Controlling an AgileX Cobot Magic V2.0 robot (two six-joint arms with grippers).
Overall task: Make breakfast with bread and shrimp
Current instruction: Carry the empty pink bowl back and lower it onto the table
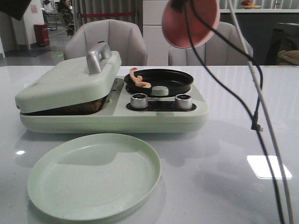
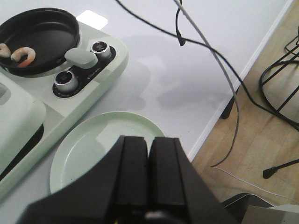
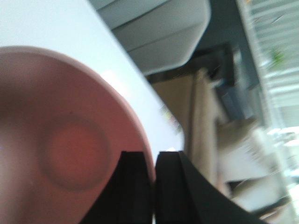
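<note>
The shrimp (image 1: 139, 79) lies curled at the left rim of the black pan (image 1: 180, 78) of the pale green breakfast maker; it also shows in the left wrist view (image 2: 23, 55). The bread is mostly hidden under the tilted lid (image 1: 65, 84); only a brown edge (image 1: 83, 107) shows in the gap. My right gripper (image 3: 154, 156) is shut on the rim of a pink bowl (image 3: 60, 140), held high above the pan (image 1: 196, 23). My left gripper (image 2: 148, 141) is shut and empty above the near edge of the green plate (image 2: 93, 140).
The green plate (image 1: 93, 175) lies empty on the white table in front of the maker. Two metal knobs (image 1: 138, 101) sit below the pan. Black and grey cables (image 1: 261, 126) hang down on the right. Chairs stand behind the table.
</note>
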